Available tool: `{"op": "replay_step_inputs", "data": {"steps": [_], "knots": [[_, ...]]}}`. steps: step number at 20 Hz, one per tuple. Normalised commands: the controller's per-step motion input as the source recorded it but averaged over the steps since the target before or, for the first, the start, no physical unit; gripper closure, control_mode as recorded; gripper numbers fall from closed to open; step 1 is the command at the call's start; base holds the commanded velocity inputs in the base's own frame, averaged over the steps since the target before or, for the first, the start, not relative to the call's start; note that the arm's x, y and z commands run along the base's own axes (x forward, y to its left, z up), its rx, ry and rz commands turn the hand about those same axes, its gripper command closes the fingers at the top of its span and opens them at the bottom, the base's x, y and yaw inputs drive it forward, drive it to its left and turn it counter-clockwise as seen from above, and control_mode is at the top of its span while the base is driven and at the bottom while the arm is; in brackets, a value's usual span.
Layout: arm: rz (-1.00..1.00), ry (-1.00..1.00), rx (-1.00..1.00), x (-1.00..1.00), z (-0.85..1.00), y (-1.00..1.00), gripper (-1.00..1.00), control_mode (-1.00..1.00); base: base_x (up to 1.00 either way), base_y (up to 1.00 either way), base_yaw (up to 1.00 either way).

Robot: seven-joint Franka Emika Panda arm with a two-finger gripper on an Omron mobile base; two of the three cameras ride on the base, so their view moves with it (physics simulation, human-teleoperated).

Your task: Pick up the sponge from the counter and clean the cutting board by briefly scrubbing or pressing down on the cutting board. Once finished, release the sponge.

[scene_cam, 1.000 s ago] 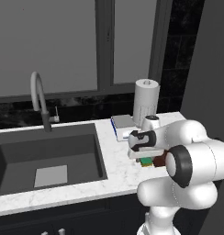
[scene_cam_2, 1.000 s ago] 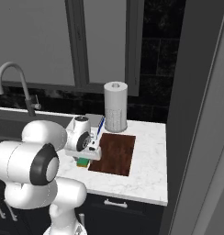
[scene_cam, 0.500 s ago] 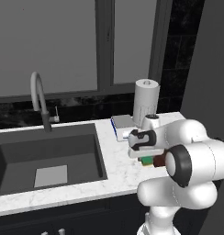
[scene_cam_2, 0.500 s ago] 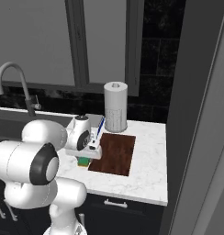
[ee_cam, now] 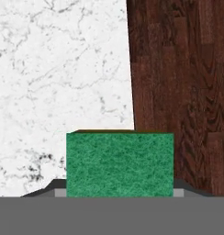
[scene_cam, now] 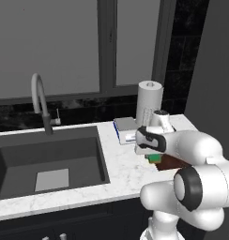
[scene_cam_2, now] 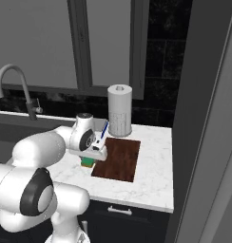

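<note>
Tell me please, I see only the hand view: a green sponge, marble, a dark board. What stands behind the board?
Observer: A white paper towel roll stands upright on the counter, just behind the cutting board.
Operator: And on which side is the sink?
Observer: The dark sink with its curved faucet lies beyond the sponge, on the side away from the board.
</note>
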Motion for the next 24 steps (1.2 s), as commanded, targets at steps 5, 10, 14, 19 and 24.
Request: {"op": "replay_step_inputs", "data": {"steps": [5, 10, 14, 19, 24], "knots": [[-0.06, 0.0, 0.0, 0.0, 0.0, -0.58, 1.0, -1.0, 0.0, 0.0, 0.0], [-0.01, 0.0, 0.0, 0.0, -0.15, -0.35, 1.0, -1.0, 0.0, 0.0, 0.0], [0.0, -0.01, 0.0, 0.0, -0.41, -0.07, 1.0, -1.0, 0.0, 0.0, 0.0], [0.0, -0.05, 0.0, 0.08, -0.38, -0.03, 1.0, -1.0, 0.0, 0.0, 0.0], [0.0, -0.08, 0.0, 0.21, -0.23, -0.04, 1.0, -1.0, 0.0, 0.0, 0.0]]}}
